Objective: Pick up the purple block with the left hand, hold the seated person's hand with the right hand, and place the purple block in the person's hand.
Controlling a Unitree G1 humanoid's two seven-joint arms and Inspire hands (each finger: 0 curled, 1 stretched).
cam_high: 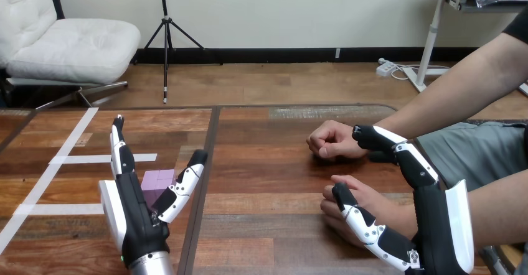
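Note:
The purple block [158, 182] lies on the wooden table [268, 163] at the left. My left hand [134, 209] is held on edge well above the table, nearer me than the block, fingers [116, 145] straight and thumb [187, 181] spread to the right; the hand is open. The person's two hands rest at centre right: a fist [332, 140] farther back and a loosely curled hand [356, 195] nearer me. My right hand [436, 219] hovers well above the table, only overlapping the nearer hand in my view, thumb [356, 218] in front of it and fingers [389, 143] toward the fist's wrist, not closed on it.
White tape lines [68, 158] cross the table's left part. A dark seam [205, 181] runs down the table just right of the block. The person's forearms [461, 94] come in from the right edge.

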